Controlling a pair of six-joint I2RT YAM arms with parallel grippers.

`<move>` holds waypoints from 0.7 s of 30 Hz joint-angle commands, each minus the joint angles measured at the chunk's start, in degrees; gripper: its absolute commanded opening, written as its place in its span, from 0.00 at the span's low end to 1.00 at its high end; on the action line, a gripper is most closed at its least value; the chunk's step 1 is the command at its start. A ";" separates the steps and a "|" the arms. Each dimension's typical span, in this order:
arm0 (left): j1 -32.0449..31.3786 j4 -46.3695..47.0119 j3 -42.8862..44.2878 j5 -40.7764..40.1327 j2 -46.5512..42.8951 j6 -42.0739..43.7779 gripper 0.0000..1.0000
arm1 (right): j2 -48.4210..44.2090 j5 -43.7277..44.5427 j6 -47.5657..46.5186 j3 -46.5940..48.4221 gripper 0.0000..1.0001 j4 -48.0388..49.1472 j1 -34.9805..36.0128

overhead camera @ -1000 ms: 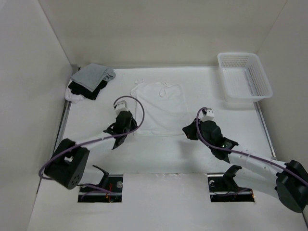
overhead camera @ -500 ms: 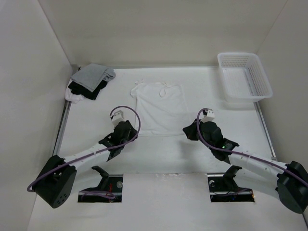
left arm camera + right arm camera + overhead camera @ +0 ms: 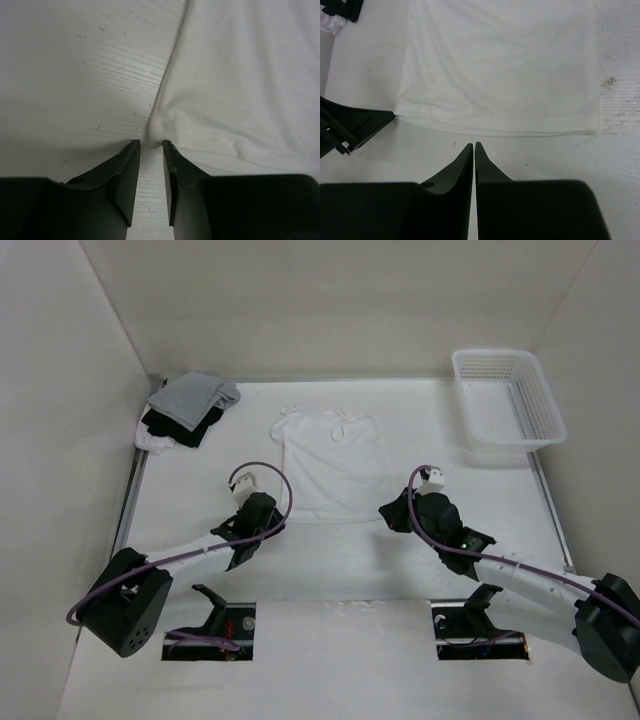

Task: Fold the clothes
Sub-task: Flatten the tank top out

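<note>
On the white, wood-grained table (image 3: 170,490), a rumpled pile of grey, black and white garments (image 3: 185,410) sits far left. The left gripper (image 3: 151,146) holds its black wedge-shaped fingers a narrow gap apart, empty, just short of the near left corner of the clothes (image 3: 335,465). This thin white garment (string straps looped at its far edge) lies flat mid-table, softly creased; the right gripper (image 3: 474,146), all but closed on nothing, points at its near hem, and a white lattice basket (image 3: 512,448) stands far right.
</note>
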 commanded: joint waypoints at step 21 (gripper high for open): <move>2.43 5.67 -0.24 2.61 0.30 -1.69 0.34 | 3.72 -0.87 -0.12 0.68 0.10 3.65 1.83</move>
